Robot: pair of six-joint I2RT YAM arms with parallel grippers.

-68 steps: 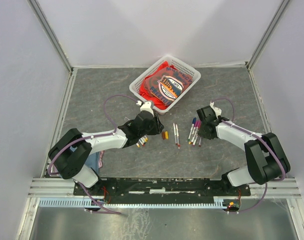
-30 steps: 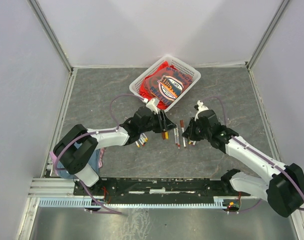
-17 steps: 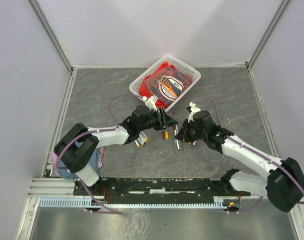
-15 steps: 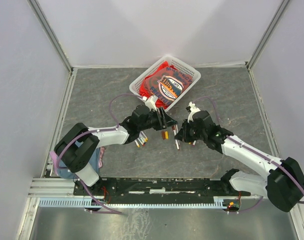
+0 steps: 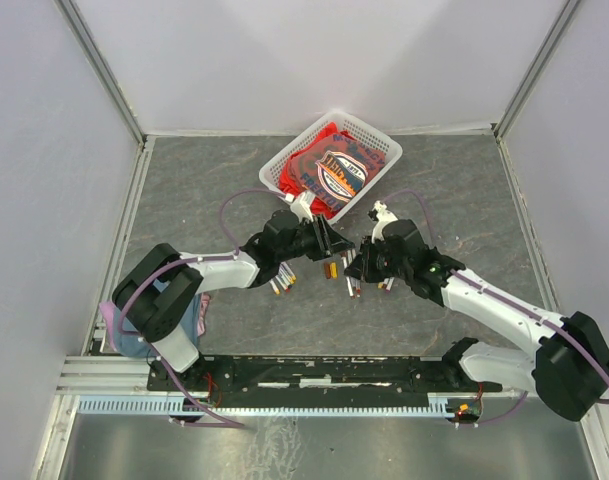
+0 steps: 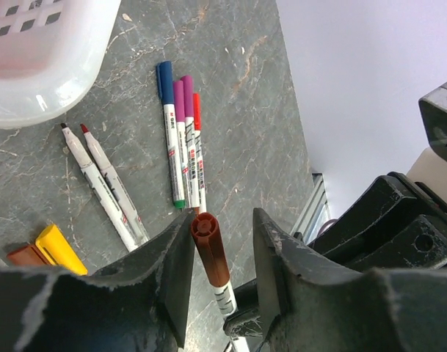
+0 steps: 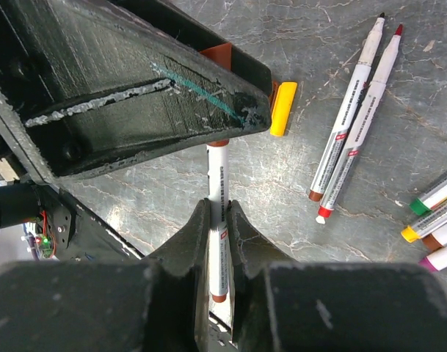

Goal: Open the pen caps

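Grey tabletop (image 5: 234, 190) | right gripper (image 7: 217, 210) clamps pen (image 7: 218, 172) | left gripper (image 6: 223, 224) agape around brown cap (image 6: 210, 249); pen print illegible

Both arms reach in toward table centre, grippers facing each other almost tip to tip.

The left arm (image 5: 214, 272) has its elbow folded out near the left edge, forearm low and running right. The left gripper (image 6: 223, 220) has jaws parted, straddling the brown cap (image 6: 210, 248) with a gap visible on each side.

The right arm (image 5: 494, 305) has its elbow out at the right near corner, forearm angled up-left. The right gripper (image 7: 218, 214) has jaws pinched tight on the white pen (image 7: 217, 172), barrel in line with the fingers.
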